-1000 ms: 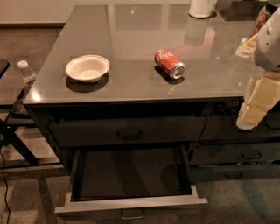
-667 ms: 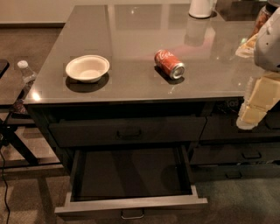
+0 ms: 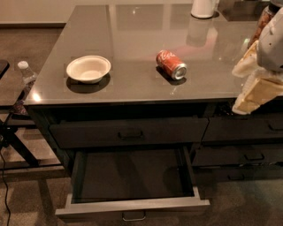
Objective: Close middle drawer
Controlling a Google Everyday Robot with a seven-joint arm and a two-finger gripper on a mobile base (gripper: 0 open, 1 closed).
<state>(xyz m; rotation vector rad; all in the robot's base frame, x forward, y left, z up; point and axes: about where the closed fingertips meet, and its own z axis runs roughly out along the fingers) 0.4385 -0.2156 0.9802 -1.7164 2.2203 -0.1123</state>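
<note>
The middle drawer (image 3: pixel 132 205) is pulled far out at the bottom centre. It has a pale grey rim, a dark empty tray and a small metal pull handle (image 3: pixel 133 216) on its front. Above it the taller-fronted dark drawer (image 3: pixel 128 131) is closed. My gripper (image 3: pixel 253 84), cream-coloured below a pale grey arm, hangs at the right edge beside the counter's front right corner. It is well above and to the right of the open drawer and touches nothing.
On the grey countertop (image 3: pixel 132 35) stand a white bowl (image 3: pixel 88 68), a red soda can (image 3: pixel 171 65) lying on its side, and a white container (image 3: pixel 203 8) at the back. Narrower dark drawers (image 3: pixel 247 154) sit at the right. A water bottle (image 3: pixel 25 75) stands on a stand at the left.
</note>
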